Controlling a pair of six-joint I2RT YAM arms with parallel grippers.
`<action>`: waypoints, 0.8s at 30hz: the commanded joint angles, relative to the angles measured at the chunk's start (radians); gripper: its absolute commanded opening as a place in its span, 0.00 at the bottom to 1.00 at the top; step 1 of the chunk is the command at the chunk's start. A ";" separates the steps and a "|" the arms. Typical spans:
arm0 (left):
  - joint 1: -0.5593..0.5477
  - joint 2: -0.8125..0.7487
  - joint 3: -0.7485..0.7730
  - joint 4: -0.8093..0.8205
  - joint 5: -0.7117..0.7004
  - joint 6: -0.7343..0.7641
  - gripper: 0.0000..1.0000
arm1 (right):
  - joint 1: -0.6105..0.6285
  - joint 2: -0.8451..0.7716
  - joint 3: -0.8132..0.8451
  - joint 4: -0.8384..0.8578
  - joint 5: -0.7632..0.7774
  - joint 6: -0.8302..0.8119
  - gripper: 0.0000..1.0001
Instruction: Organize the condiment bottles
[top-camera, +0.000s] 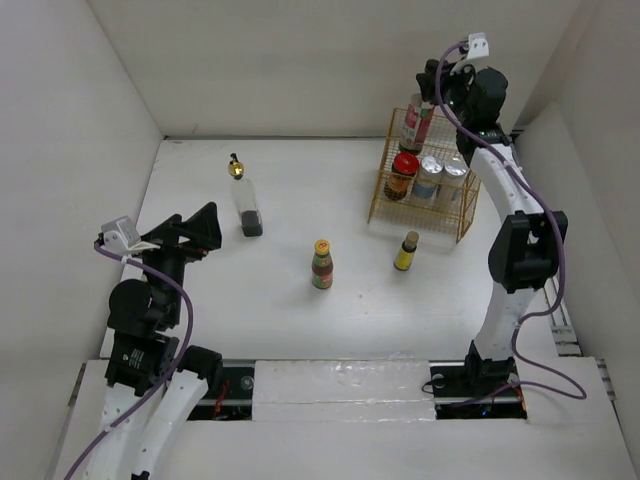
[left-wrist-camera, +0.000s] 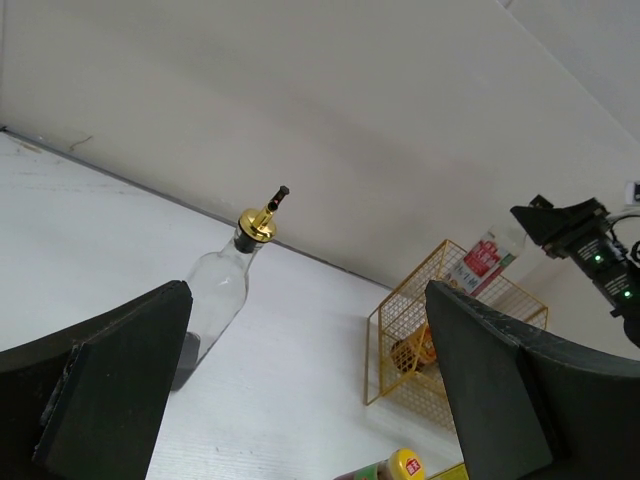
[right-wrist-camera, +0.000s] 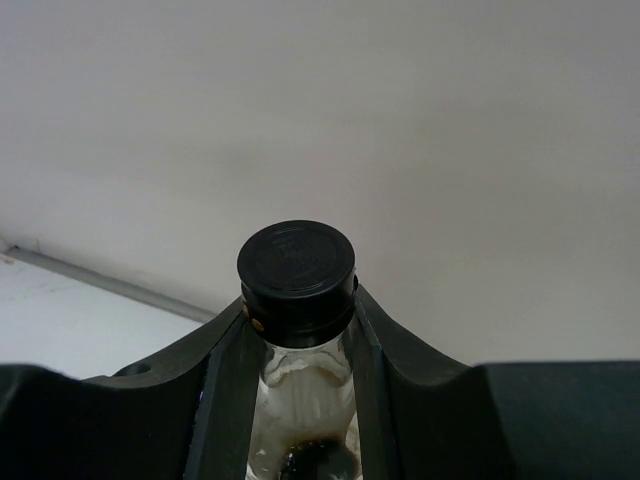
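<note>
Right arm: reaches to the gold wire rack (top-camera: 470, 215), which stands at about 1 o'clock on the white table (top-camera: 300, 330). The right gripper (right-wrist-camera: 298, 335) is clamped on the neck of the black-capped red-label bottle (right-wrist-camera: 296, 262), one finger (right-wrist-camera: 225, 380) on each side just under the cap. In the overhead view this bottle is at the upper level of the rack, at its far left corner. Whether its base rests on the shelf cannot be made out from here.

Rack, lower level, all upright in one row:
- red-capped dark jar (top-camera: 402, 177) at the left end
- two silver-lidded cans (top-camera: 428, 180) just beside it, close together

Left arm: held high at about 8 o'clock. The left gripper (left-wrist-camera: 305, 330) has its fingers (left-wrist-camera: 110, 390) spread wide apart, with nothing between them. It faces the gold-topped clear bottle (left-wrist-camera: 225, 290), which stands upright at about 10 o'clock, near the gripper but clear of it. There is a little dark liquid in the bottom.

Loose on the table:
- yellow-capped green bottle (top-camera: 321, 265), upright near the centre
- small yellow bottle (top-camera: 406, 252), upright at that bottle's 3 o'clock, just in front of the rack and apart from it
</note>
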 joint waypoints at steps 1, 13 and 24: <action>0.002 0.021 -0.007 0.052 0.000 0.015 1.00 | 0.007 -0.062 -0.049 0.207 0.014 0.012 0.16; 0.002 0.012 -0.007 0.052 0.000 0.015 1.00 | -0.002 -0.091 -0.276 0.253 0.005 0.012 0.27; 0.002 0.002 -0.007 0.052 0.009 0.015 1.00 | -0.021 -0.124 -0.318 0.238 0.005 0.012 0.73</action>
